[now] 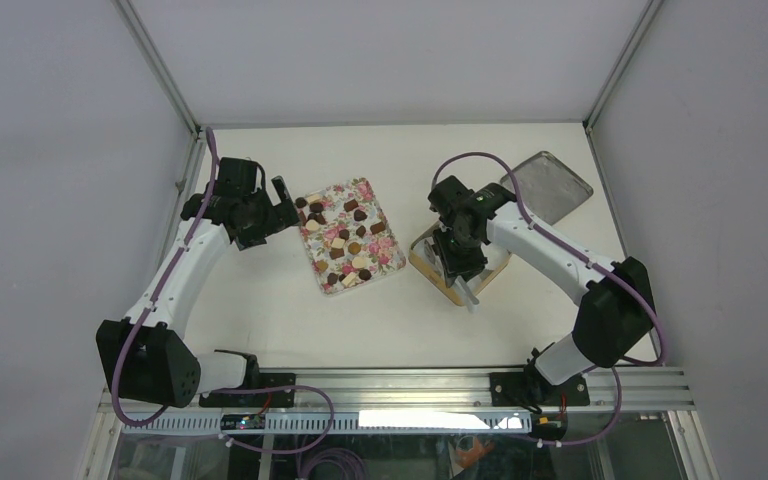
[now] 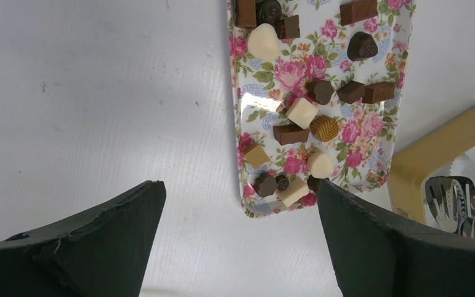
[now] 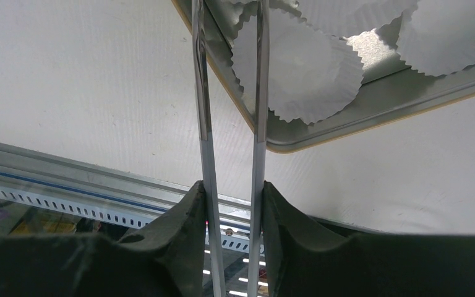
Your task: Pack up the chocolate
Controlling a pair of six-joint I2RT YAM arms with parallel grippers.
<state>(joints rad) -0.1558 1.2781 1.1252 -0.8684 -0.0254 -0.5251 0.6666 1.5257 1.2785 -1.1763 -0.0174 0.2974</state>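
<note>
Top view: your left gripper [image 1: 285, 207] hangs wide open and empty at the floral tray [image 1: 392, 262], which holds the chocolates [image 1: 345, 240]. Your right gripper [image 1: 457, 265] pinches tongs [image 1: 472, 295] over the yellow box [image 1: 422, 262].

Left wrist: the tray rim lies between your fingers, so descending could tip it.

Right wrist: the tongs could snag the paper cups [image 3: 303, 68]. Bare table [image 3: 99, 74] lies beside them.

- The tongs [image 3: 260, 124] are of bright polished metal, smooth.
- The paper cups [image 3: 297, 74] are white, thin, crimped and matt.
- The tray [image 2: 263, 74] has a glossy printed surface.
- The chocolate [image 2: 290, 133] looks smooth, with a soft sheen.
- The table [image 2: 99, 93] is white, matt and faintly streaked.
</note>
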